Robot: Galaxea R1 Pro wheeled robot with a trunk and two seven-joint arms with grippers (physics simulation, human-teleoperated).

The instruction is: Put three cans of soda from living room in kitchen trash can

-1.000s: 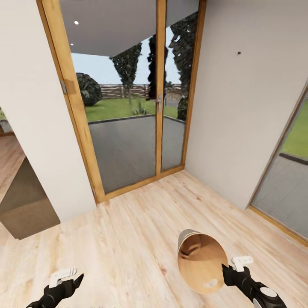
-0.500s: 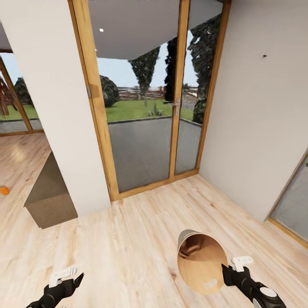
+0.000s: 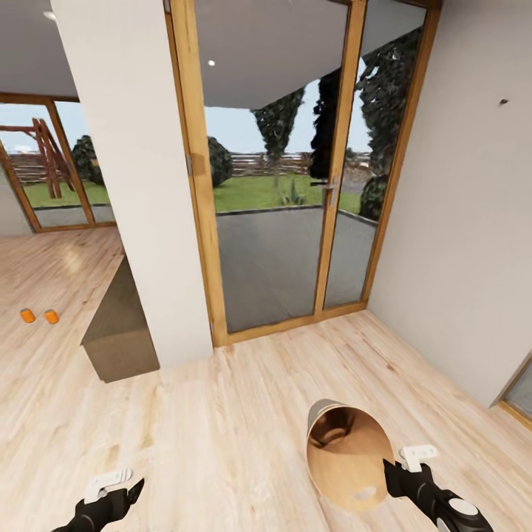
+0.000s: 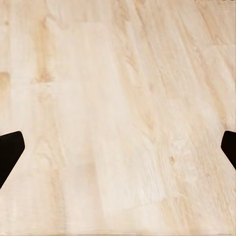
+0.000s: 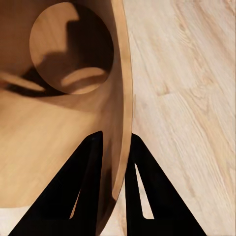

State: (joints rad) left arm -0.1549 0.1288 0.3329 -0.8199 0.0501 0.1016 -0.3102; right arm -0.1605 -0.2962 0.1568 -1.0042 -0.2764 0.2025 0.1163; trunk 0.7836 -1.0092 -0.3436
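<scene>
The right gripper [image 3: 390, 467] pinches the tash can [image 3: 347, 458] by its rim, lower right; two orange cans [image 3: 38, 316] stand far at middle left, nearer the wide-open, empty left gripper [image 3: 122, 484].

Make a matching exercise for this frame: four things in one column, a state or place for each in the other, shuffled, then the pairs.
Things:
1. right pincer
2. left pincer
3. trash can
4. two orange cans

States or places:
A. open, nothing between the fingers, above bare wood floor
B. standing on the floor far off to the left, past the white wall section
C. clamped over a thin curved rim
D. carried tilted, its copper inside facing the head camera

Pairs: 1-C, 2-A, 3-D, 4-B
</scene>
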